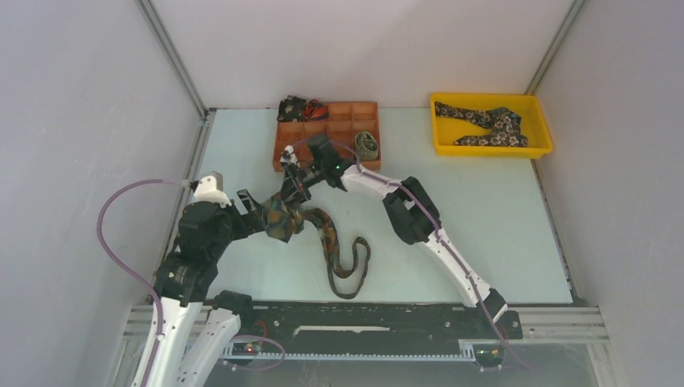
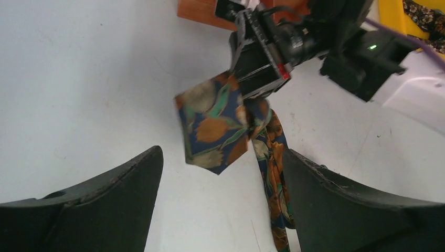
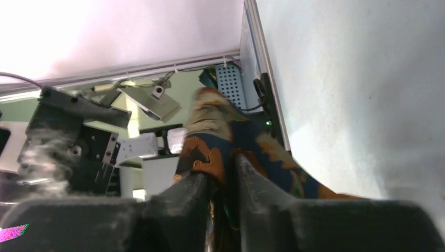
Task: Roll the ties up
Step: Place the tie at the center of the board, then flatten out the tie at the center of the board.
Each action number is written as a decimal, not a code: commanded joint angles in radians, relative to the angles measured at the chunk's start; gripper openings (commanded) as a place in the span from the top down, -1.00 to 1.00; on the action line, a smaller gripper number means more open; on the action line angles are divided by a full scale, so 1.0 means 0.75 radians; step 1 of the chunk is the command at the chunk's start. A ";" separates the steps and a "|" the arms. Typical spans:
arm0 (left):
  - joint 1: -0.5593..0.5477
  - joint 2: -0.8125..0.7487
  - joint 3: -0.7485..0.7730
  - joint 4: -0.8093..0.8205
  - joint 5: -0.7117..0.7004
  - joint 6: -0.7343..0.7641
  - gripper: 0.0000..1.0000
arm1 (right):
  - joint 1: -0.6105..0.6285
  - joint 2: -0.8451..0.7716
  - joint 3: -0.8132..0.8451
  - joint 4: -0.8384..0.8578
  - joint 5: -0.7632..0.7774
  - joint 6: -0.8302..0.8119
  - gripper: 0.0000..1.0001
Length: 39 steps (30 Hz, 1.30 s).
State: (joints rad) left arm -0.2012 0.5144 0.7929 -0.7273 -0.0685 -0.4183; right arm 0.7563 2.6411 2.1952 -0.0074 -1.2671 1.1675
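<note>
The jaws of the right gripper [image 3: 220, 169] were pinched on the wide pointed end of the tie [image 2: 212, 126], held above the table [image 1: 484, 226]. The left gripper [image 2: 221, 157] gaped just before it. A tidy roll likely needed that end kept flat and taut. Both arms reached toward the table's left middle.

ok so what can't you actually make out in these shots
- top view: where the right hand pinches the tie is hidden under the hand itself
- left wrist view: the tie's tail leaves the bottom edge beside the open left hand
- right wrist view: black machinery at left is blurred
- top view: coils in the orange organiser are too small to count, and so is the fabric in the yellow tray
</note>
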 commanded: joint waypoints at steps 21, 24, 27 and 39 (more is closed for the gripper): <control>0.039 0.302 -0.047 -0.031 -0.183 -0.059 -0.99 | 0.032 -0.917 -0.543 -0.951 1.367 -1.099 -0.87; 0.039 0.425 -0.030 -0.054 -0.237 -0.102 -0.99 | 0.074 -1.055 -0.805 -0.963 1.495 -1.099 -0.88; 0.039 0.467 -0.085 0.013 -0.217 -0.173 -0.99 | 0.151 -1.172 -1.027 -0.906 1.558 -1.100 -0.90; 0.037 0.542 -0.330 0.237 -0.193 -0.382 -0.99 | 0.363 -1.212 -1.295 -0.762 1.620 -1.160 -0.94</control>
State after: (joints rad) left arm -0.1780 0.8955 0.5644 -0.6353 -0.2073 -0.6403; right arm 0.9928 1.7588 1.2160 -0.6559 -0.0956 0.3325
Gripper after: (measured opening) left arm 0.996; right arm 0.968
